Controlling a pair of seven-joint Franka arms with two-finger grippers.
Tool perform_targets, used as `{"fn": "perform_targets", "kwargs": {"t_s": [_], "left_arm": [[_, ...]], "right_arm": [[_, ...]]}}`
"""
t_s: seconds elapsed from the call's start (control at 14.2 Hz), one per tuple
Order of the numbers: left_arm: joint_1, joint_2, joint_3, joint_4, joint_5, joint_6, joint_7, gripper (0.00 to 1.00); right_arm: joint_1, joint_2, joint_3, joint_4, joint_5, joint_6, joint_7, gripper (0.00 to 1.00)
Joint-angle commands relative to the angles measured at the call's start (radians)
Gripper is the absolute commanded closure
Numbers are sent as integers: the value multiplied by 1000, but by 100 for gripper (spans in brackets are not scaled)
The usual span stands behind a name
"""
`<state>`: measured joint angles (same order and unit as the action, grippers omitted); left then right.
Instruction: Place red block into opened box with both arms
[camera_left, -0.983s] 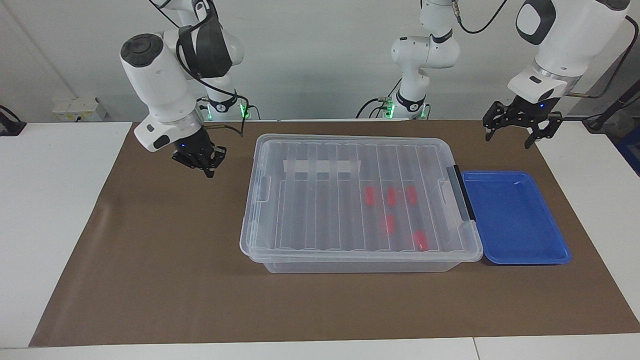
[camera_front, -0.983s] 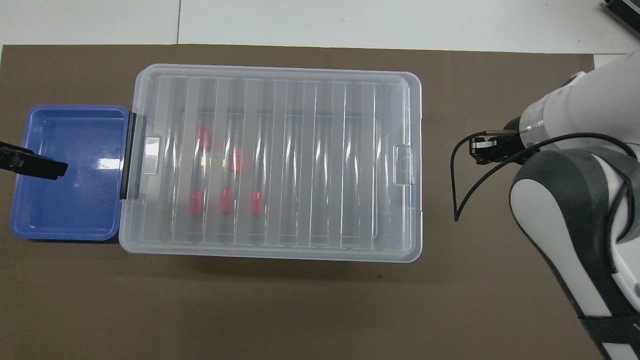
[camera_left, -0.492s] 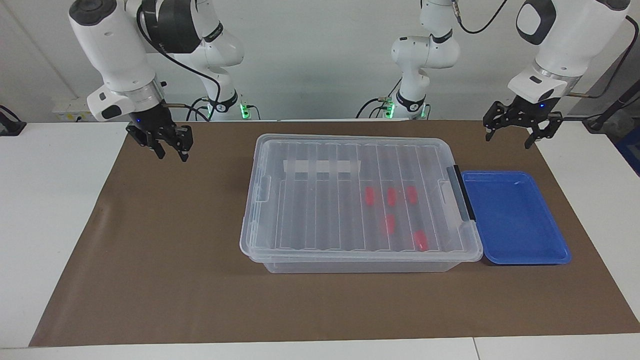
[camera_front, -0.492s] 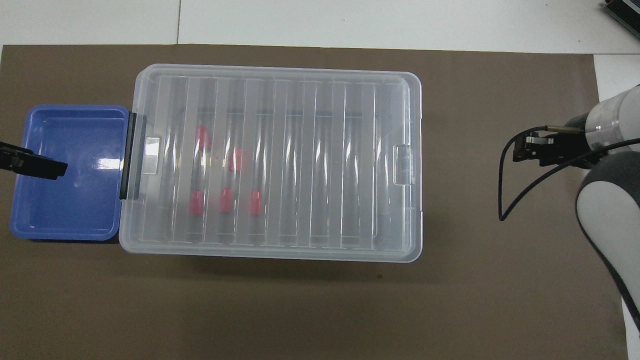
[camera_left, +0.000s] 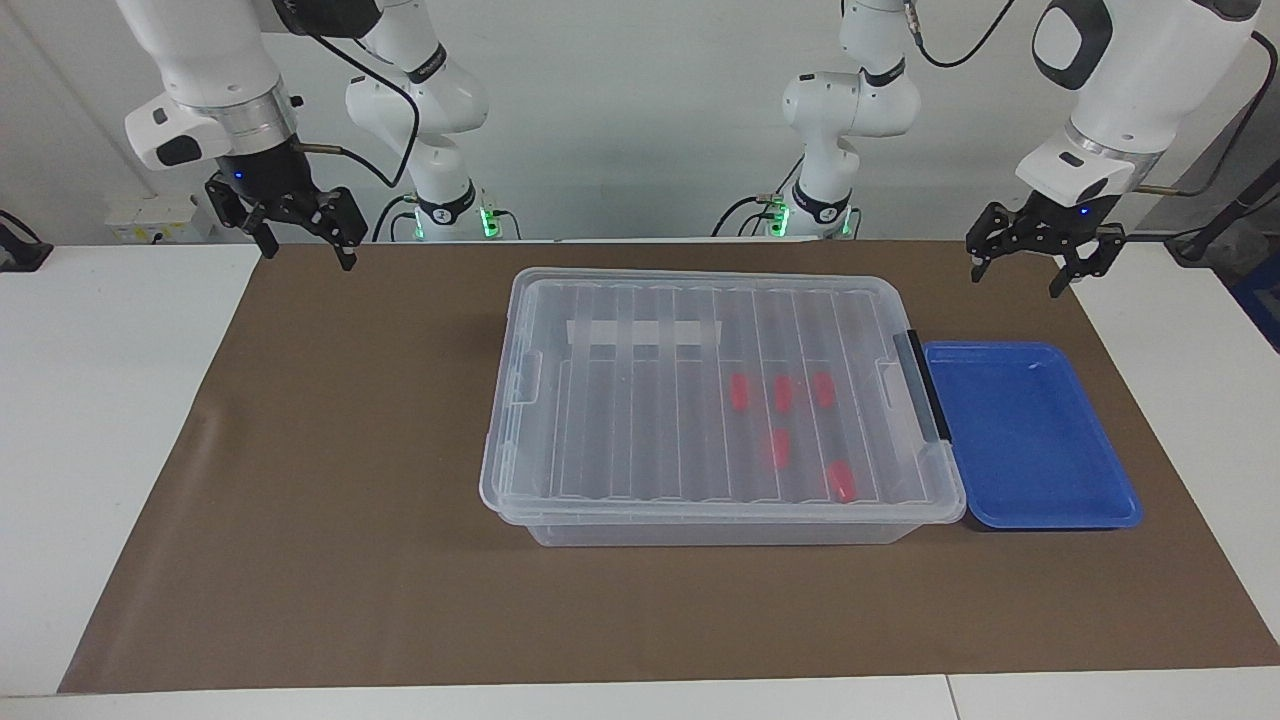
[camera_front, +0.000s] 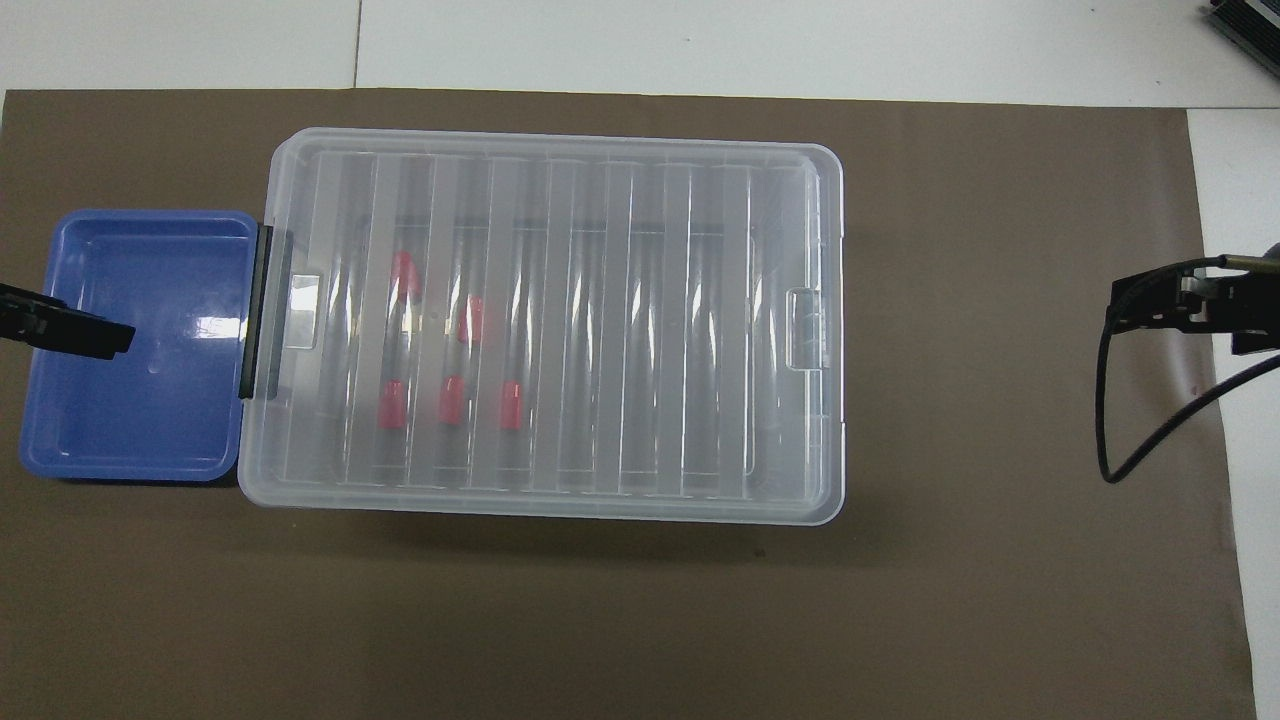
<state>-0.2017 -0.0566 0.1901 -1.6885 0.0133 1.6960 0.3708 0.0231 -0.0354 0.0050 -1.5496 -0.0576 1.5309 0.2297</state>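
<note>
The clear box (camera_left: 620, 420) (camera_front: 620, 330) sits mid-mat with its ribbed lid on. Several red blocks (camera_left: 783, 393) (camera_front: 451, 400) lie inside, seen through the lid, toward the end with the black latch (camera_left: 922, 385). My right gripper (camera_left: 307, 256) (camera_front: 1180, 300) hangs open and holds nothing, raised over the mat's edge at the right arm's end of the table, well away from the box. Open and holding nothing too, my left gripper (camera_left: 1016, 282) waits above the mat at the left arm's end, over the edge of the blue tray in the overhead view.
A shallow blue tray (camera_left: 1030, 440) (camera_front: 140, 400) lies against the box's latch end. A brown mat (camera_left: 330, 480) covers the table under everything. A loose black cable (camera_front: 1105, 400) hangs by the right gripper.
The right gripper has risen and swung away from the box toward the right arm's end of the table, going from shut to open. The left arm has not moved.
</note>
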Motion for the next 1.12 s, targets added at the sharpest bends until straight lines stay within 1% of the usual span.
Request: {"fn": "perform_targets", "kwargs": {"t_s": [0.0, 0.28, 0.56, 1.05], "left_arm": [[2, -15, 3, -5, -9, -6, 7, 0], [2, -15, 3, -5, -9, -6, 7, 0], [2, -15, 3, -7, -9, -6, 5, 0], [2, -15, 3, -5, -9, -6, 7, 0]], "right_arm": [[11, 26, -19, 40, -1, -43, 7, 0], [9, 8, -22, 2, 2, -51, -24, 0], [6, -32, -22, -55, 41, -40, -35, 0], [5, -34, -22, -58, 42, -37, -56, 0]]}}
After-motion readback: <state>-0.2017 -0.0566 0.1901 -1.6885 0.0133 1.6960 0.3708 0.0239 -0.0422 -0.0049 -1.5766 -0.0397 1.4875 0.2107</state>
